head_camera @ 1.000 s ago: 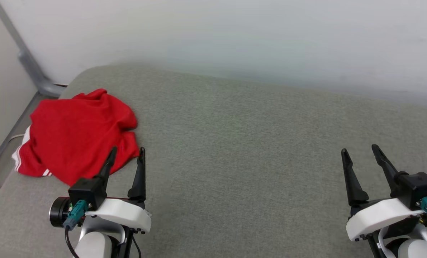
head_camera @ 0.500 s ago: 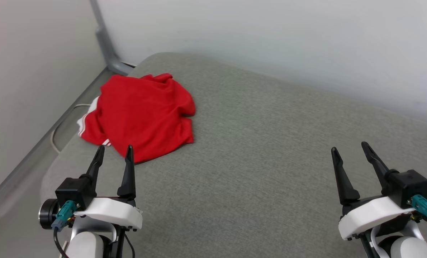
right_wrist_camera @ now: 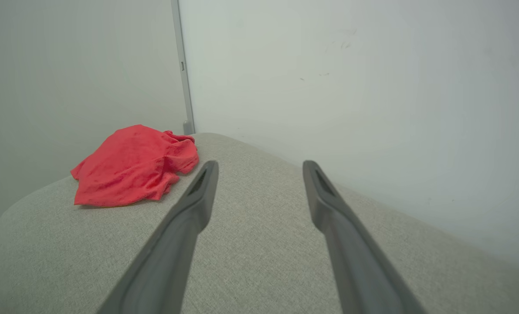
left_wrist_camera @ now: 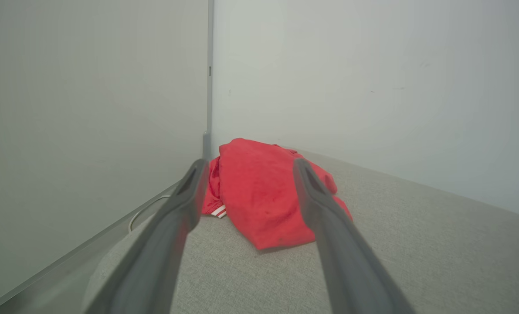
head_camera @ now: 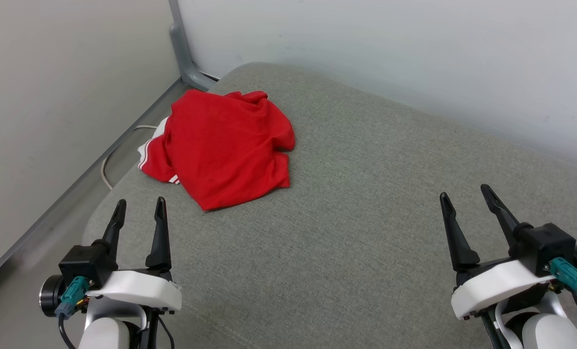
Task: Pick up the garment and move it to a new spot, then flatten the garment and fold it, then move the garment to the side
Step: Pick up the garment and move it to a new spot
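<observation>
pick-up not begun. my left pincer (head_camera: 140,201) spread, empty; garment (head_camera: 225,145) crumpled just ahead. my right pincer (head_camera: 465,191) spread, well apart from it. next: reach forward, pinch near edge.

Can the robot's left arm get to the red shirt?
Probably yes. The left gripper is open, and the red shirt lies just ahead of its fingers on the grey cushion, nothing between them.

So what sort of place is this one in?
Probably a bare indoor test room rather than a lived-in home: a grey upholstered cushion set in a corner of plain pale walls, a metal post in that corner, and a cable on the floor. A crumpled garment lies on the cushion.
</observation>
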